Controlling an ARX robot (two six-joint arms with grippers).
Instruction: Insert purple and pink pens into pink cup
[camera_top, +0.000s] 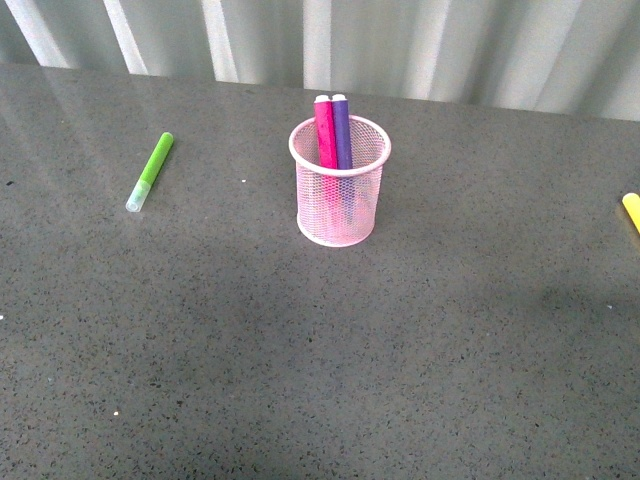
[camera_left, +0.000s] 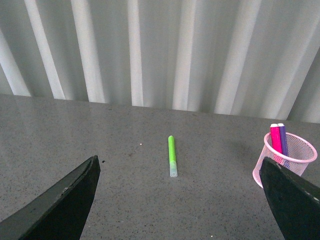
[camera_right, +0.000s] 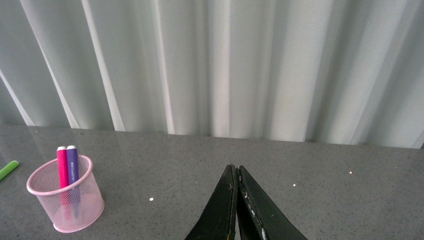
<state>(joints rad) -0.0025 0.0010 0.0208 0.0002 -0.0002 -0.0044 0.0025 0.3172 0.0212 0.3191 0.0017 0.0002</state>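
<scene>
Looks basically done: the pink pen (camera_top: 325, 132) and purple pen (camera_top: 342, 132) are stood upright inside the pink cup (camera_top: 340, 205) mid-surface, the left gripper (camera_left: 180, 200) is spread wide and empty, the right gripper (camera_right: 236, 200) is pressed together, so nothing more seems needed.

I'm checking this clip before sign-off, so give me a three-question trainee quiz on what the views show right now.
1. True or false: the pink pen and the purple pen both stand inside the pink cup.
2. Which marker lies flat on the table to the cup's left in the front view? A) yellow B) lime-green C) purple
3. Fill in: the left end effector is ____, while the right end effector is shut on nothing.

Key:
1. True; they lean side by side against the far rim.
2. B, the lime-green marker.
3. Open; its fingers stand wide apart, holding nothing.
</scene>
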